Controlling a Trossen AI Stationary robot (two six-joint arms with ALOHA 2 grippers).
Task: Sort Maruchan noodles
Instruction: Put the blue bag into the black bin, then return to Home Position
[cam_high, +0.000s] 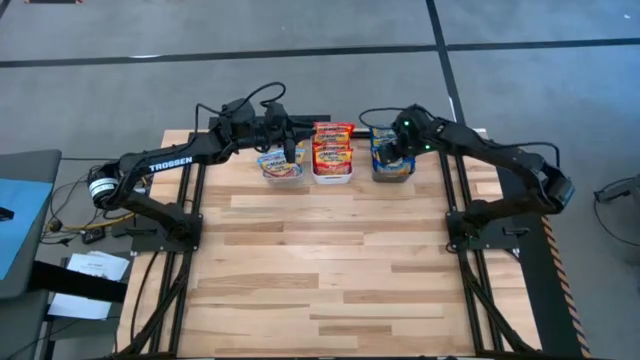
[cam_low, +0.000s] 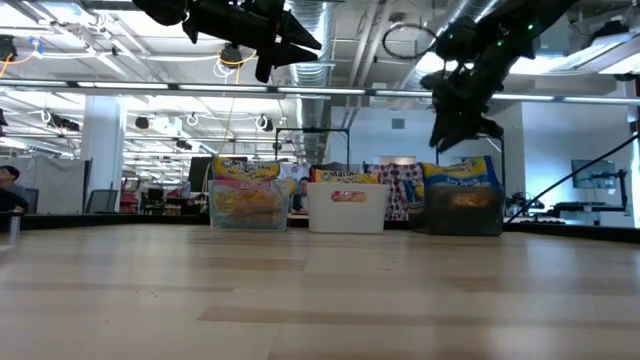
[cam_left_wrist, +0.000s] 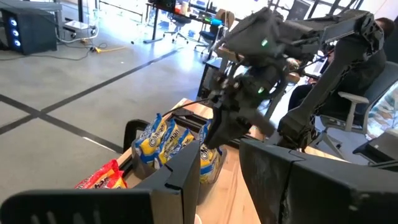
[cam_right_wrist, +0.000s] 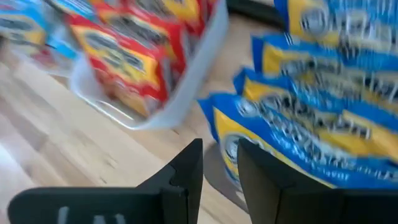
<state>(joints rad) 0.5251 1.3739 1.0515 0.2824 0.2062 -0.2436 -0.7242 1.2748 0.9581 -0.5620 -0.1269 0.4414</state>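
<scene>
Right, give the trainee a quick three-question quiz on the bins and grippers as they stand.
1. True or false: the small white plastic bin holds red-accented crinkly noodle packets.
2. Which gripper hangs over the dark grey bin of blue-accented packets: A left, B right?
3. How many bins stand in the row?

Key: 1 true. 2 B, the right gripper; the left gripper is over the clear bin. 3 three.

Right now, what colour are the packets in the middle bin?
Red and yellow packets, clearest in the right wrist view.
</scene>
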